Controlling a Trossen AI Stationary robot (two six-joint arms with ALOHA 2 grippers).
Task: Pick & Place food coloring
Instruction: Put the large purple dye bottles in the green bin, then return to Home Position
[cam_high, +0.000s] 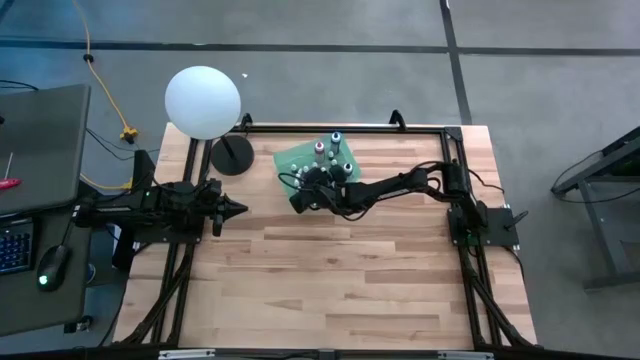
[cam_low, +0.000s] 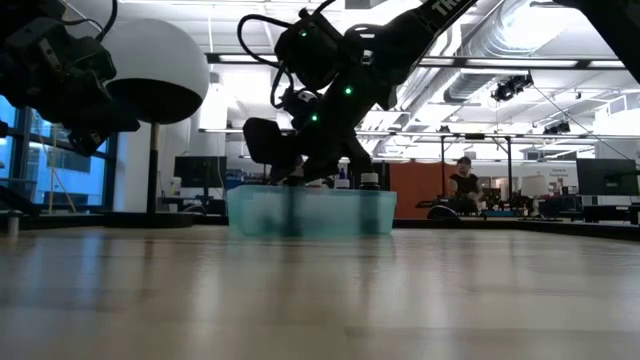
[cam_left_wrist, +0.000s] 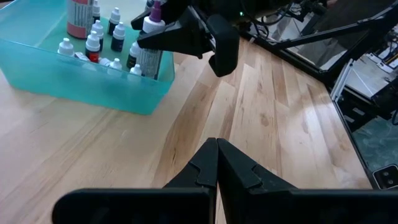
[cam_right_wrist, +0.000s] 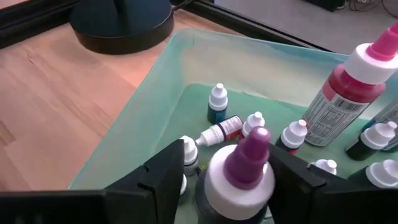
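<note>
A translucent green tray on the far middle of the table holds several small food coloring bottles with whitish caps and a taller red bottle. My right gripper reaches in over the tray's near left corner. It is shut on a dark bottle with a white cap and purple tip. My left gripper is shut, empty, and hovers left of the tray. My right gripper pinches the purple-tipped bottle between its two fingers, at the upper body just below the white cap. The fingers slant down from the table's right. The bottle stands upright; the tray wall hides whether its base rests on the tray floor.
A big white globe on a black round base stands just left of the tray. A black frame runs along the table's far and side edges. Bare wood lies on the near side. A person sits far behind the table.
</note>
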